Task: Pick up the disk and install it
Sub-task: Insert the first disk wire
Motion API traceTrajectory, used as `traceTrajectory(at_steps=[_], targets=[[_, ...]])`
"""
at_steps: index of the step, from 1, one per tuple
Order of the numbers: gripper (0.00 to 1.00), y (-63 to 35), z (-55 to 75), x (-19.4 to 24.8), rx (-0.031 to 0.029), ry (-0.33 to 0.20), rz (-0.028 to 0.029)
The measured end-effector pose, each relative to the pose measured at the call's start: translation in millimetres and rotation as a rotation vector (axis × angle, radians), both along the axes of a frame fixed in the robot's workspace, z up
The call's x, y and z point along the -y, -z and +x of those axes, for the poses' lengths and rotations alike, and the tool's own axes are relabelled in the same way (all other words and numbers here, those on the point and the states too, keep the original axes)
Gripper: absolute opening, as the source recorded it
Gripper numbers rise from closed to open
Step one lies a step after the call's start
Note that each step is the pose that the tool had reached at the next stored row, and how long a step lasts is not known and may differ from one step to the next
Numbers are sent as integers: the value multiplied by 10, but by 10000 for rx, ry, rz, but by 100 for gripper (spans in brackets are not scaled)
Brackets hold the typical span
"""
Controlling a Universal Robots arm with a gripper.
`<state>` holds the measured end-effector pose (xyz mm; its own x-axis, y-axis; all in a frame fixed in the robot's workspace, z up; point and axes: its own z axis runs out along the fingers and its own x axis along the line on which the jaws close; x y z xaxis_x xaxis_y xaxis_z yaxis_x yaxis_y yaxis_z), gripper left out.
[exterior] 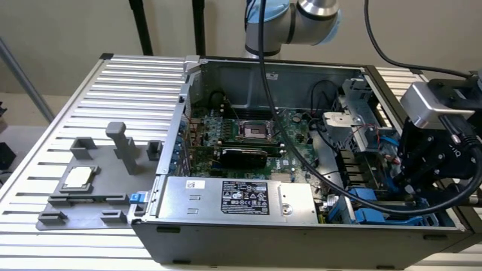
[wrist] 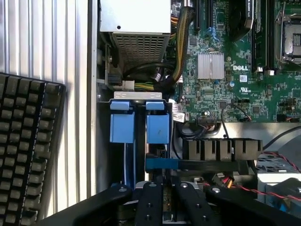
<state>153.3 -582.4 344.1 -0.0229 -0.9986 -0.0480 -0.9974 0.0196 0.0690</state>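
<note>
Closest to the exterior camera stood the grey computer case (exterior: pixel 301 243), its side open, with the silver power supply (exterior: pixel 241 200) and its black label along the near edge. Behind that lay the green motherboard (exterior: pixel 249 132). On the exterior view's left, a grey fixture (exterior: pixel 98 186) on the slatted table (exterior: pixel 45 237) carried a small square silver chip (exterior: pixel 78 178). At the exterior view's right the black gripper (exterior: pixel 421 183) hung low over the blue drive bays (exterior: pixel 369 212) at the case's corner, and a thick black cable (exterior: pixel 301 152) ran across the board. From the wrist, the gripper's (wrist: pixel 164 207) black fingers (wrist: pixel 149 205) pointed down into the bay, close together around a thin edge that was probably the disk (wrist: pixel 165 207), though too little of it showed to be sure; I could not tell how firmly they gripped. Just beyond them sat two blue rail handles (wrist: pixel 140 127), side by side, and a black keyboard (wrist: pixel 23 146) lay on the table beside the case.
</note>
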Motion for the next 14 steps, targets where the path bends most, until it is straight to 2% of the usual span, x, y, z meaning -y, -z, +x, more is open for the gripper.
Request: traceTrajectory(at_steps=[2, 8, 14], targets=[[16, 1, 1, 18, 1, 29, -2], [16, 9, 0, 18, 20, 42, 0], [16, 14, -5, -3, 119, 44, 0]])
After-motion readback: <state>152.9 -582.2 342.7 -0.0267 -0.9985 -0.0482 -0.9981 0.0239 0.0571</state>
